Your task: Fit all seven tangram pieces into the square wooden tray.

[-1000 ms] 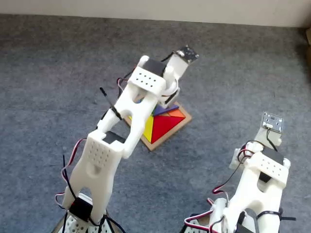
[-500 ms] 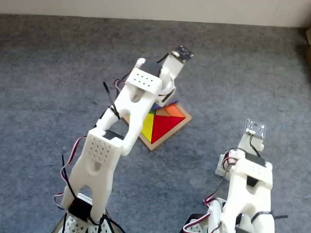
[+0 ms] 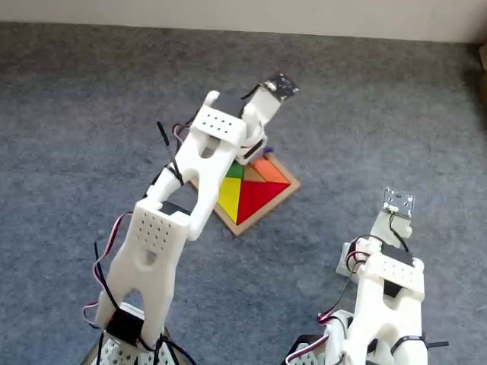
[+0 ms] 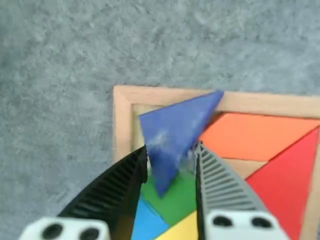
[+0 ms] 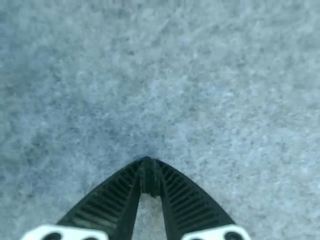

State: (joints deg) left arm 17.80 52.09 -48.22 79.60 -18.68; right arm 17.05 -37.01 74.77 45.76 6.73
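The left claw (image 4: 170, 155) grips a blue triangle (image 4: 172, 127) (tilted, 1 tip over the rim) at a corner of the wooden tray (image 4: 121, 120), beside the orange piece (image 4: 250, 135). The right claw (image 5: 146, 167), tips pressed together, hangs over the grey surface (image 5: 200, 75), well apart.

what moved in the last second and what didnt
The left arm swung slightly left in the high view, uncovering more of the green piece and orange piece in the tray. The left gripper holds the blue triangle over the tray's corner. The right arm drew back toward its base, then stopped, with the right gripper shut. The tray and laid pieces stayed put.
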